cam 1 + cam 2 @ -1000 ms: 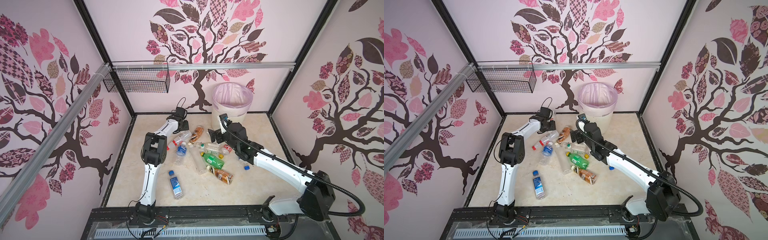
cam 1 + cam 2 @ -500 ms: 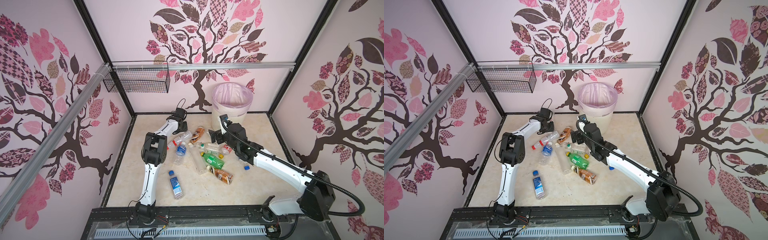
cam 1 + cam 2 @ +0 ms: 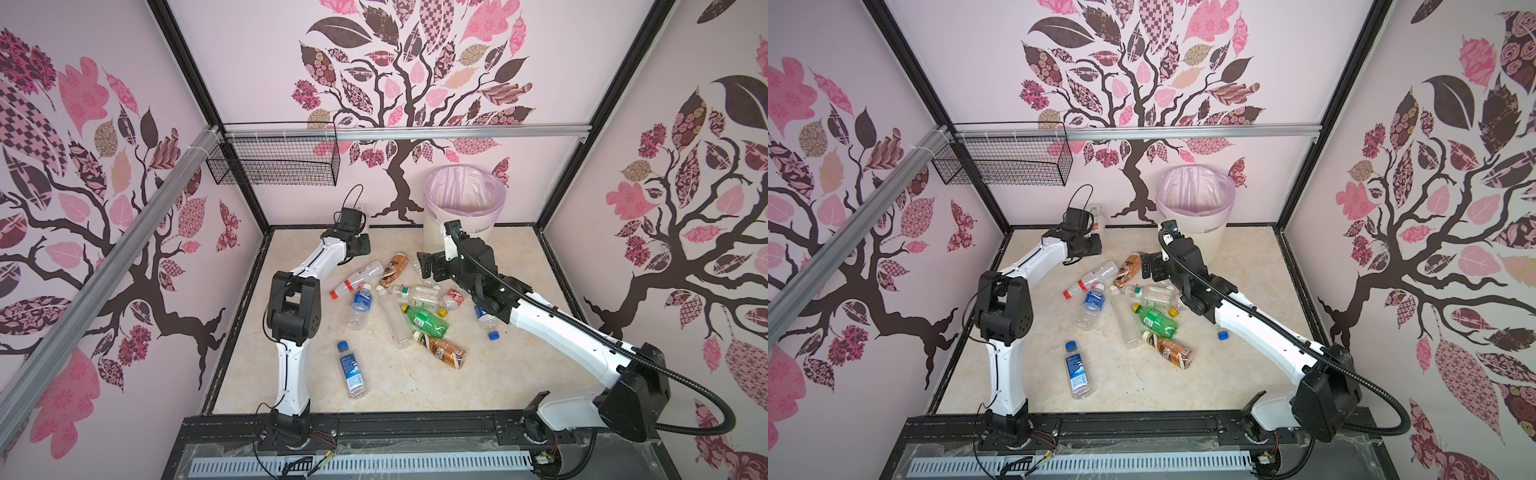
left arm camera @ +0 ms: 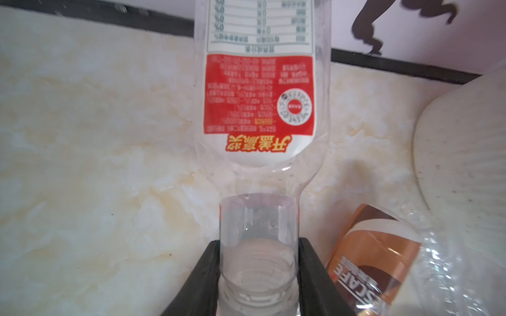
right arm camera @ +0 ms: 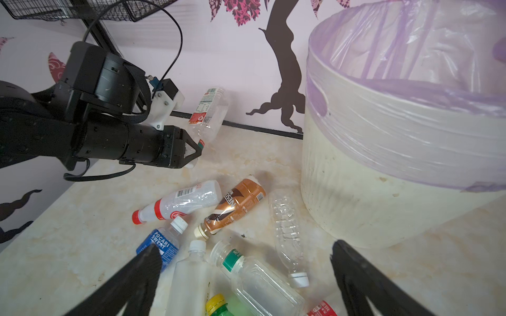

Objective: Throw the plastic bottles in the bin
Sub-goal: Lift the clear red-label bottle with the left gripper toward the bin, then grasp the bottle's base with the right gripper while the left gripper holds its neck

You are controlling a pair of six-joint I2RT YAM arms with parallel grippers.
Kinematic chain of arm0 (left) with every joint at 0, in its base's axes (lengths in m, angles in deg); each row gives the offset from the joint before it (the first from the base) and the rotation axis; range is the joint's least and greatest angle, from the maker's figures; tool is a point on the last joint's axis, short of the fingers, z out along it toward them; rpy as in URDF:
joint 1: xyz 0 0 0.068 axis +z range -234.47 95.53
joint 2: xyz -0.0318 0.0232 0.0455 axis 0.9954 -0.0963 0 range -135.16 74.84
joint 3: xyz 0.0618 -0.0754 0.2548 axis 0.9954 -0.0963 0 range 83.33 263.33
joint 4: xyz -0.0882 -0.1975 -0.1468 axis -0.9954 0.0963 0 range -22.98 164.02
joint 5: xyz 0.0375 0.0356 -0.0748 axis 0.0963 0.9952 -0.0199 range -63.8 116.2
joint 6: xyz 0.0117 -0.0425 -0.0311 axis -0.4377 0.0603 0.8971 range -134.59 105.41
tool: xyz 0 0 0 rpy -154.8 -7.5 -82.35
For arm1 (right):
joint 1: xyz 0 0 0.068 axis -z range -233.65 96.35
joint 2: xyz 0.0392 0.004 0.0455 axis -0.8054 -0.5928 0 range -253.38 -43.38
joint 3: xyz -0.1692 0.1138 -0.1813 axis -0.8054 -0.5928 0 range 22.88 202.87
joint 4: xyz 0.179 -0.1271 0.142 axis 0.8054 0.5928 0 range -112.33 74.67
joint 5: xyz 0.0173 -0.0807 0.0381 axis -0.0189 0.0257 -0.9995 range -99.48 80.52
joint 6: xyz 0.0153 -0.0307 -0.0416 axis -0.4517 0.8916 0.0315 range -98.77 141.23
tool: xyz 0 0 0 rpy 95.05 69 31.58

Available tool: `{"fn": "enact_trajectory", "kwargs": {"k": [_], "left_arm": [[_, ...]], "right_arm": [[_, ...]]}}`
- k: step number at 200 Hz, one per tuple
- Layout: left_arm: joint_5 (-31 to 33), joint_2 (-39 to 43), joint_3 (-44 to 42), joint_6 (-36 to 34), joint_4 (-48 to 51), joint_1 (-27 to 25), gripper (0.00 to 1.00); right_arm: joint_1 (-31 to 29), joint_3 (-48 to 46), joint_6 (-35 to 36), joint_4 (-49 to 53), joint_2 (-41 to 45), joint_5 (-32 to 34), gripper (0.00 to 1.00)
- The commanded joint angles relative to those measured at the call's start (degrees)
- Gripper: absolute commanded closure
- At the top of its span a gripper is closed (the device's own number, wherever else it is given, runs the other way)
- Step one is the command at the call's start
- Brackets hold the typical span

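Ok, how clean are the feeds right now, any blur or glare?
Left wrist: held bottle label legible, its neck by the fingers soft. Right wrist: floor bottles sharp, own fingers blurred, mild sheen on the bin bag. Top views: evenly lit, soft shadows, wide-angle splay at edges.

The walls point(image 3: 249, 83) are pale pink. Big trees point(image 3: 399, 104) with dark brown trunks and pink and brown leaves are on all three. Black posts point(image 3: 197, 91) stand in the corners. A shiny silver bar point(image 3: 457, 132) runs along the back wall, and another runs down the left side. A black wire basket point(image 3: 274, 166) hangs from the bar in the back left corner. The desk point(image 3: 415, 386) is creamy and looks like marble. The light is soft and bright.
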Motion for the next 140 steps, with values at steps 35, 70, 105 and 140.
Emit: {"fn": "enact_trajectory", "kwargs": {"k": [35, 70, 105, 140], "left_arm": [[-4.3, 15.8, -14.8, 0.5, -9.3, -0.5, 0.60], [-7.2, 22.9, -23.5, 0.4, -13.1, -3.1, 0.61], [-6.6, 28.8, -28.7, -0.2, -16.1, -7.3, 0.61], [-6.2, 33.7, -32.4, -1.3, -19.7, -10.5, 0.61]], "right_arm": [[4.2, 16.3, -8.2, 8.4, -7.5, -9.1, 0.00], [6.9, 22.6, -12.6, 8.4, -11.5, -15.8, 0.01], [7.4, 27.2, -15.8, 7.5, -16.2, -22.4, 0.00], [7.5, 29.7, -19.4, 6.1, -19.7, -25.2, 0.00]]}}
